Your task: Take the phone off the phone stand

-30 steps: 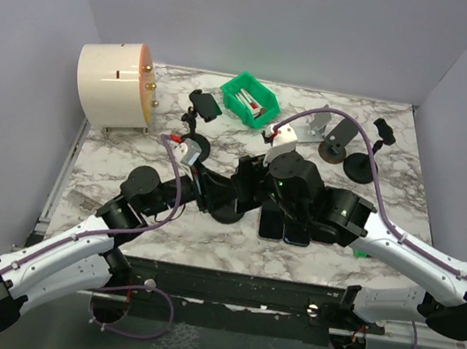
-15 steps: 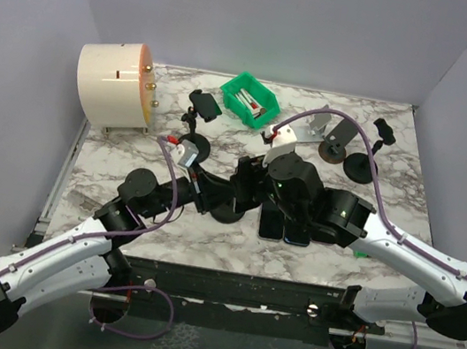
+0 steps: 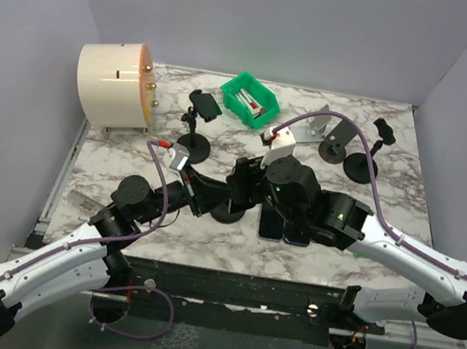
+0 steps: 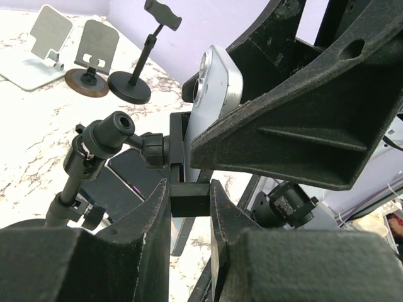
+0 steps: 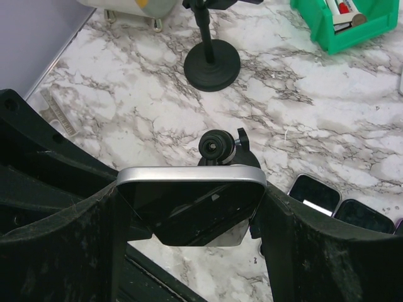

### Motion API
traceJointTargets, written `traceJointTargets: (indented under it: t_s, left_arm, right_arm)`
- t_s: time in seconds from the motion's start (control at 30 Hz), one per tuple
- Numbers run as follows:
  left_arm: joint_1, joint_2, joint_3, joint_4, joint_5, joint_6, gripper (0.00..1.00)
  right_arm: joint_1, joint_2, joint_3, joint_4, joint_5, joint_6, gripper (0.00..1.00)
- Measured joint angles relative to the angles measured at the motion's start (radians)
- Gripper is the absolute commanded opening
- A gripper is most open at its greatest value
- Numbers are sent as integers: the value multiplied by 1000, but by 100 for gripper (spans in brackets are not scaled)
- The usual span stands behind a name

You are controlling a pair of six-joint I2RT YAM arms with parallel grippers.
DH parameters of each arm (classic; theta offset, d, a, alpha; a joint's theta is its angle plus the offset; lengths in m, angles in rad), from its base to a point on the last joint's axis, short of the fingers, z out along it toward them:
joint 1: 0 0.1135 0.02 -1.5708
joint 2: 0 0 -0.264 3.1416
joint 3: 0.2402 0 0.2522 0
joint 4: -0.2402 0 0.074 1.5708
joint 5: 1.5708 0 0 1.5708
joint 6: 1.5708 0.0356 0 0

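The silver phone [image 5: 189, 179] with a dark screen stands upright in the black phone stand [image 5: 216, 146] at the table's middle. My right gripper [image 5: 192, 207] is shut on the phone, one finger on each side edge. In the left wrist view the phone's back and camera lenses [image 4: 214, 88] rise above the stand's black clamp block [image 4: 189, 200]. My left gripper [image 4: 189, 195] is shut on that block. In the top view both grippers meet over the stand's base [image 3: 227, 215], the left gripper [image 3: 211, 190] beside the right gripper [image 3: 246, 180], and they hide the phone.
Several phones [image 3: 287, 228] lie flat just right of the stand. Two other black stands [image 3: 194, 143] [image 3: 362, 165], a metal stand [image 3: 317, 128] and a brown-based one [image 3: 335, 148] stand behind. A green bin [image 3: 249, 100] and a cream drum [image 3: 114, 86] are at the back.
My left arm's wrist and elbow have shifted left and toward the near edge while its gripper stays at the stand. My right gripper has edged slightly left with the phone.
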Motion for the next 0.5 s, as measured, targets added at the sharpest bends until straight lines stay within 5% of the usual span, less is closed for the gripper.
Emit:
traceJointTargets:
  t_s: [0.5]
  left_arm:
    - [-5,-43,-25,2,-21,-34,0]
  right_arm:
    - [7,-29,-23,16,-1,43,0]
